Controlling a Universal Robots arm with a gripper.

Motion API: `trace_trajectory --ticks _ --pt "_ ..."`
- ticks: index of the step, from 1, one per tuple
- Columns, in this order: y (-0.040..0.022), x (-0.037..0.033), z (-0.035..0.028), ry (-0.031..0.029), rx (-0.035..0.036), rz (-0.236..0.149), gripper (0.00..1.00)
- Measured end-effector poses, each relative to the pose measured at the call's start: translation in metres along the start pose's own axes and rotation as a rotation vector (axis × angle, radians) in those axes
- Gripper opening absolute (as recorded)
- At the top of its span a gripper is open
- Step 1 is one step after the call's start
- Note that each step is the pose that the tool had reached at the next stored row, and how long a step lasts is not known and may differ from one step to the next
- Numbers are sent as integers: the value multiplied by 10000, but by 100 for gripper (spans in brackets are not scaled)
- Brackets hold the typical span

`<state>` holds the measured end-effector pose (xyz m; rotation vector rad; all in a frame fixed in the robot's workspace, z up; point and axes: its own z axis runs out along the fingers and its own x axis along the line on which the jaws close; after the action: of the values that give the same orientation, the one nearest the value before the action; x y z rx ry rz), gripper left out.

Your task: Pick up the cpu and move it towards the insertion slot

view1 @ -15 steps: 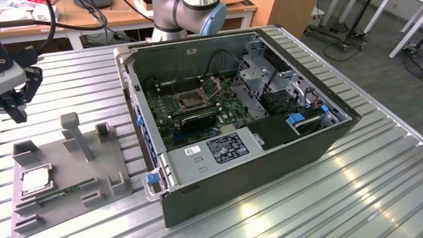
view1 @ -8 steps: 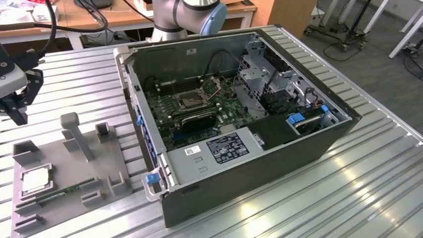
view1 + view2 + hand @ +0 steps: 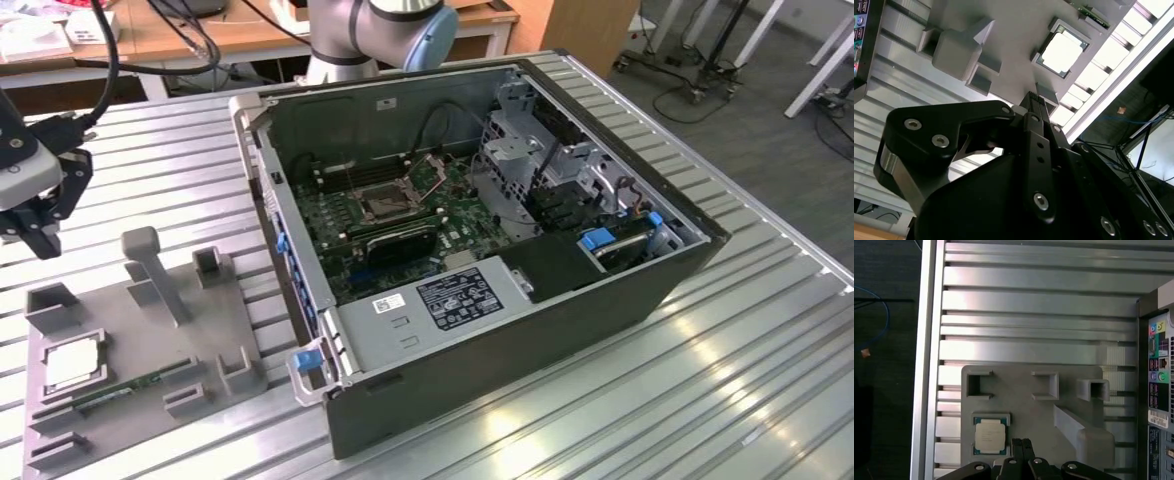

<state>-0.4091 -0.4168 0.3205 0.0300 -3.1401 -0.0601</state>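
The cpu lies flat in a square recess of the grey fixture plate at the exterior view's left, its silvery top up. Both wrist views show the cpu in its recess. My gripper hangs above the table beyond the plate's far end, well above and apart from the chip. Its two fingers are pressed together with nothing between them, and the gripper points toward the plate. The insertion slot sits on the green board inside the open computer case.
A green memory stick lies in the plate next to the cpu. Grey posts and brackets stand up from the plate. The case's wall rises between plate and socket. The ribbed metal table ends at an edge rail.
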Motion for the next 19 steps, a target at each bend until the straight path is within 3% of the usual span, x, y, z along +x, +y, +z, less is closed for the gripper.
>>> trace_trajectory --ticks 8,19 --pt "-14 0 106 -1 0 0 11" --pt "-15 42 139 0 1 0 11"
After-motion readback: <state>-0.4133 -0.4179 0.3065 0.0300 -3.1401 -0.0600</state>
